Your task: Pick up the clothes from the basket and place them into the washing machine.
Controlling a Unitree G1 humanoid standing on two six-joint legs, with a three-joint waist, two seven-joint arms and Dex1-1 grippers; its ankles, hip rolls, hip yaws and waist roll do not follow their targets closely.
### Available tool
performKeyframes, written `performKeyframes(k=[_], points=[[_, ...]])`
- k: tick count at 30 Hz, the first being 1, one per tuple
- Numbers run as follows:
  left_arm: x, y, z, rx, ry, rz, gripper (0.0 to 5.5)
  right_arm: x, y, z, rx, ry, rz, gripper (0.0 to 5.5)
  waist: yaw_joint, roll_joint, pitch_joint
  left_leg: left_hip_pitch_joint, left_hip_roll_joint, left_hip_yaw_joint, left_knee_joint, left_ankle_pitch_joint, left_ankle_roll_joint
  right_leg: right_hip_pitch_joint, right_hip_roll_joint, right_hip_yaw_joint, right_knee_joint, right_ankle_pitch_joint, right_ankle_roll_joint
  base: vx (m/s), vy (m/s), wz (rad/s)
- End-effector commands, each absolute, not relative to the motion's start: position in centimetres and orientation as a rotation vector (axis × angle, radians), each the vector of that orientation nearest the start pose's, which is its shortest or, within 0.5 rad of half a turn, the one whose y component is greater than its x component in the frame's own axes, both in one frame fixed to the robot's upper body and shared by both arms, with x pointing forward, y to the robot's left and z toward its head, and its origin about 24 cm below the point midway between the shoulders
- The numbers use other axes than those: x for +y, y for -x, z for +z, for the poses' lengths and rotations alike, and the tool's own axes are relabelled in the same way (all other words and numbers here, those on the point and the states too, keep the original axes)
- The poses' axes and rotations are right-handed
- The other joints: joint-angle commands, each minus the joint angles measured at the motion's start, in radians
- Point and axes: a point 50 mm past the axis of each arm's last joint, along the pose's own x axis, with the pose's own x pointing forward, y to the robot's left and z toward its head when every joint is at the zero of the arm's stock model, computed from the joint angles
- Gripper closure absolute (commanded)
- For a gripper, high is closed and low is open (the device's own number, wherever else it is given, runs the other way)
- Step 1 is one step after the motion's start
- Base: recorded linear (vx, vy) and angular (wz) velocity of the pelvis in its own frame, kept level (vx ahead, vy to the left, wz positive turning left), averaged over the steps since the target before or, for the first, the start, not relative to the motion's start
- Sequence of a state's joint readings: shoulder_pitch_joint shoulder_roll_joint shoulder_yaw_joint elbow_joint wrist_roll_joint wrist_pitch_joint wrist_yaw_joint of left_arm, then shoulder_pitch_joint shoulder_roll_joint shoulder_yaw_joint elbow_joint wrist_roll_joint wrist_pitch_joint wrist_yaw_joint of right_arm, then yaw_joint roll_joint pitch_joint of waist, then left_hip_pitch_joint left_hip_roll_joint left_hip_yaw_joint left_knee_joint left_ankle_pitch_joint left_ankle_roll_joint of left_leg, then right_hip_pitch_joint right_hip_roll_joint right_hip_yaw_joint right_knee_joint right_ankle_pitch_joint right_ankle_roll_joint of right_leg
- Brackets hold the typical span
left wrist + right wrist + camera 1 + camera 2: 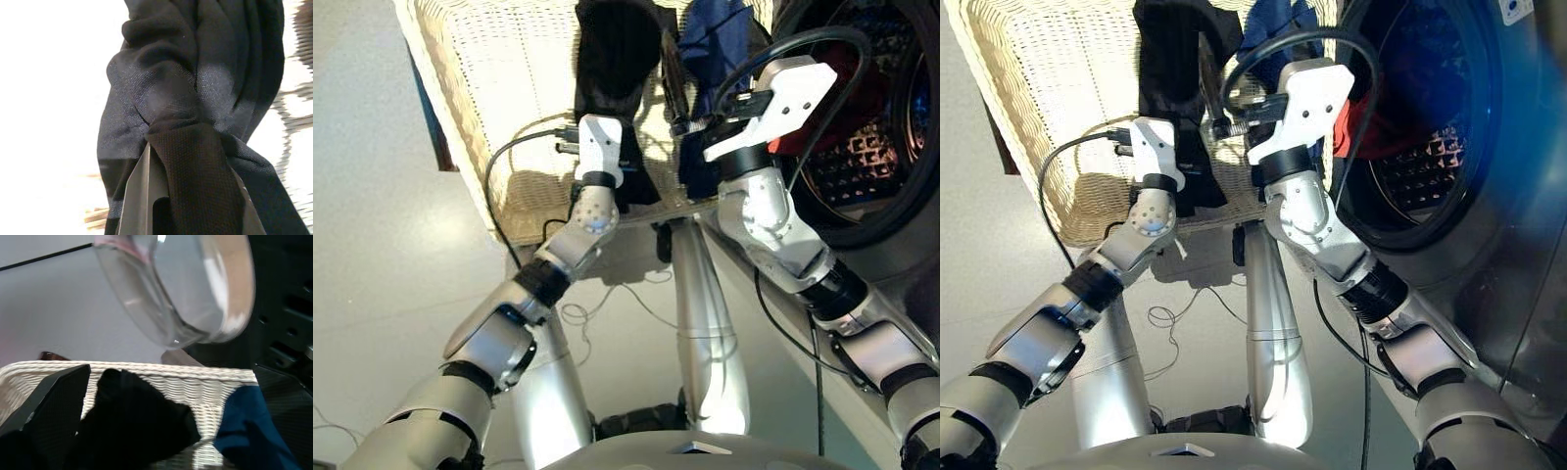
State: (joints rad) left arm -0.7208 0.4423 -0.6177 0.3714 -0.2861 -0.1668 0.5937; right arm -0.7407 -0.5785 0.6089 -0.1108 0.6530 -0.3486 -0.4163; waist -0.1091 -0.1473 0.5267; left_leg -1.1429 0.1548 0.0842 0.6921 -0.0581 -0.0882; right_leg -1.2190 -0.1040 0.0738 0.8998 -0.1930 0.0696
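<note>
- The left gripper (188,161) is clamped on the black garment (617,59); in the left wrist view the cloth bunches tightly between its fingers (142,196) and wraps over them.
- From the head views, the black garment hangs in a long bunch over the cream-white basket (489,88), with its lower end by the left wrist.
- The right gripper (171,396) stands wide, its two black fingers (54,401) far apart at either side of the right wrist view and nothing between them.
- The right gripper hovers above the basket's edge nearest the washing machine (1518,225), just beside the black garment.
- The navy blue garment (720,44) lies in the basket on the side towards the machine; in the right wrist view it shows just beside one finger, but whether they touch cannot be told.
- The coral-red garment (1371,122) lies inside the machine's studded drum (1420,166), seen through the round opening.
- The glass porthole door (195,289) stands open, seen in the right wrist view above the basket's rim.
- A black cable (524,147) loops from the left wrist over the basket's weave.
</note>
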Motion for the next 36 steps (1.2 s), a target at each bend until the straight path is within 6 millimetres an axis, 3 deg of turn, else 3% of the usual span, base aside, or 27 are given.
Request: performKeyframes(k=[1,3,4,11,18,24,36], points=[[9.9,-32.4,17.2,-0.616,-0.287,-0.068,5.5,-10.4,-27.2,25.8,-0.827,-0.19,0.514,0.0,-0.011,0.033,-0.007,0.098,0.006,-0.007,-0.006,-0.066,-0.042,0.103,-0.005,-0.047,-0.177,0.081,0.032,0.0,0.0,0.0],[10.2,-31.6,17.4,-0.657,-0.323,-0.102,5.5,-10.5,-27.0,25.4,-0.789,-0.181,0.558,0.0,-0.007,0.036,-0.007,0.147,-0.002,-0.003,-0.058,-0.048,-0.044,0.153,-0.006,-0.054,-0.226,0.097,0.039,0.0,0.0,0.0],[10.3,-31.3,18.0,-0.689,-0.344,-0.116,5.5,-10.5,-27.0,25.4,-0.776,-0.192,0.586,0.0,-0.004,0.038,-0.007,0.155,-0.008,0.002,-0.104,-0.001,-0.039,0.162,-0.009,-0.054,-0.27,0.14,0.04,0.0,0.0,0.0],[10.9,-29.0,18.4,-0.768,-0.384,-0.225,5.5,-9.4,-27.0,24.0,-0.619,-0.204,0.765,0.0,0.02,0.05,-0.007,0.393,-0.043,0.023,-0.317,0.059,-0.037,0.392,-0.021,-0.074,-0.468,0.205,0.067,0.079,0.014,0.017],[10.3,-27.0,20.0,-0.893,-0.41,-0.317,5.5,-7.2,-27.1,22.8,-0.483,-0.347,0.893,0.0,0.05,0.073,-0.007,0.625,-0.079,0.036,-0.504,0.111,-0.027,0.618,-0.037,-0.083,-0.644,0.264,0.089,0.082,0.024,-0.026],[9.9,-25.7,21.1,-0.983,-0.473,-0.384,5.5,-5.9,-27.0,23.2,-0.427,-0.356,0.992,0.0,0.072,0.085,-0.007,0.708,-0.091,0.038,-0.534,0.111,-0.022,0.703,-0.047,-0.085,-0.68,0.266,0.091,0.0,0.0,0.0],[8.6,-24.4,22.4,-1.118,-0.582,-0.463,5.5,-4.7,-27.1,24.8,-0.464,-0.324,1.021,0.0,0.087,0.109,-0.007,0.713,-0.099,0.034,-0.513,0.111,-0.014,0.725,-0.062,-0.084,-0.683,0.267,0.09,0.0,0.0,0.0]])
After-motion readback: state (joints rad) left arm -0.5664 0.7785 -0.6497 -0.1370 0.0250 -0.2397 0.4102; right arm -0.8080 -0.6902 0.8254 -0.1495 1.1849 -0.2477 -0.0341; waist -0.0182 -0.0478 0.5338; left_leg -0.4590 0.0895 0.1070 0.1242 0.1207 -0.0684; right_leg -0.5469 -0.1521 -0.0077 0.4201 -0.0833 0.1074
